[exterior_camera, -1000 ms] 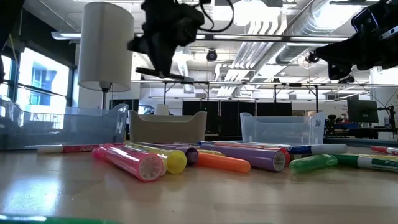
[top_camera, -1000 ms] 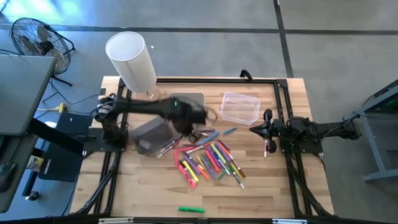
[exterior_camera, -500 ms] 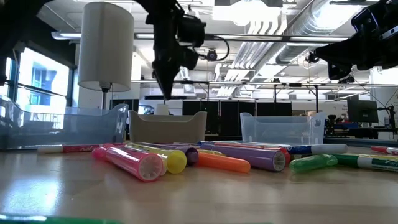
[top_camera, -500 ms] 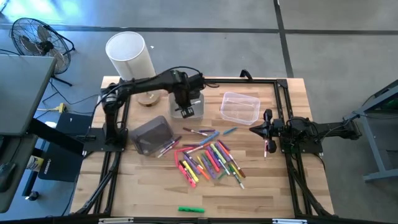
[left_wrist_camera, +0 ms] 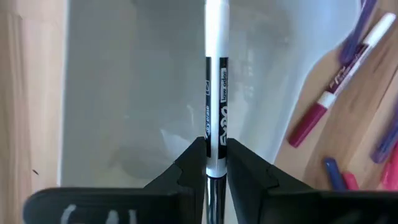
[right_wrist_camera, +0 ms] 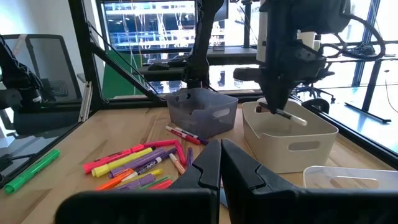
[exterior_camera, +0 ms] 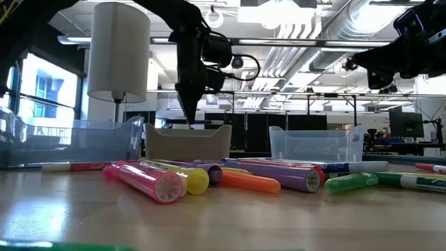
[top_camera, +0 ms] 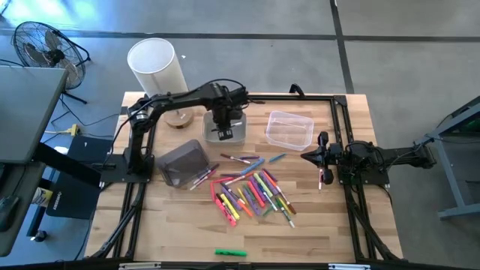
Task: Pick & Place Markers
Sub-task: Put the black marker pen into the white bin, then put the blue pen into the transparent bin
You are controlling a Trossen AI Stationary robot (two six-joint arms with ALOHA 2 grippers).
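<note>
- Green marker [top_camera: 230, 253] sits alone at the desk's [top_camera: 330, 232] near edge, well apart from the rest. My guess: easy to skip, and a clumsy reach there could roll it off.
- Pink, yellow, orange and purple markers [top_camera: 251, 195] lie in a loose heap mid-desk, many touching or crossing. Grabbing one could drag a neighbour along or scatter the pile. In the low view the fat pink one [exterior_camera: 145, 183] lies right at the front, end-on to the camera.
- Dark bin [top_camera: 182, 163] is beside the heap with a couple of pens just beside its corner; an arm sweeping low could bump it.
- Right hand [top_camera: 322, 160] waits at the right side of the desk, pads pressed together with nothing between them. Not much risk there unless it swings in.
- Left hand [top_camera: 223, 134] is over the grey bin [top_camera: 238, 132] at the far side, clenched on a white-and-black pen [left_wrist_camera: 215, 93] that lies level across the fingertips [left_wrist_camera: 193, 163] over the bin's floor.
- Risks as I see it: the pinch is only near the middle, so the pen could pivot or slip; let go too high and it might bounce off the wall; too low and the pen jams into the floor.
- Clear bin [top_camera: 289, 129] sits right next door, so a drifting release could land in the wrong one.
</note>
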